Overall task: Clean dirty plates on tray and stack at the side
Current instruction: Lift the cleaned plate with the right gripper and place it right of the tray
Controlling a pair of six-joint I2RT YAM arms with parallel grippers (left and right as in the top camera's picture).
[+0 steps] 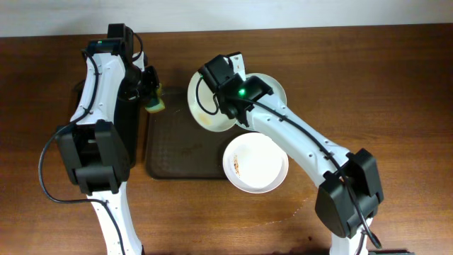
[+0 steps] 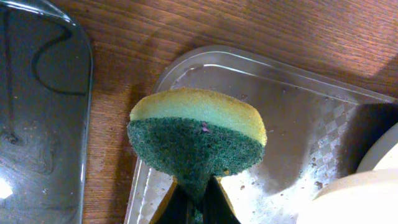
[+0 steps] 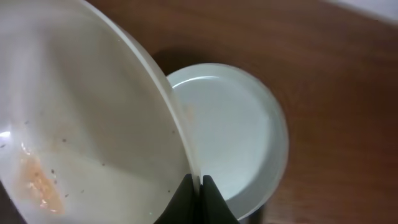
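Observation:
My right gripper is shut on the rim of a tilted white plate with brown smears, held above the brown tray's far right corner. Its fingertips pinch the plate's edge. A second white plate lies on the table to the right of it, clean-looking in the right wrist view. A third plate, with small brown smears, lies at the tray's right edge. My left gripper is shut on a yellow-green sponge above the tray's far left corner; the sponge has its scrub side toward the camera.
A narrow black tray lies left of the brown tray, mostly under my left arm; it also shows in the left wrist view. The brown tray's floor carries small crumbs. Bare wooden table extends to the right.

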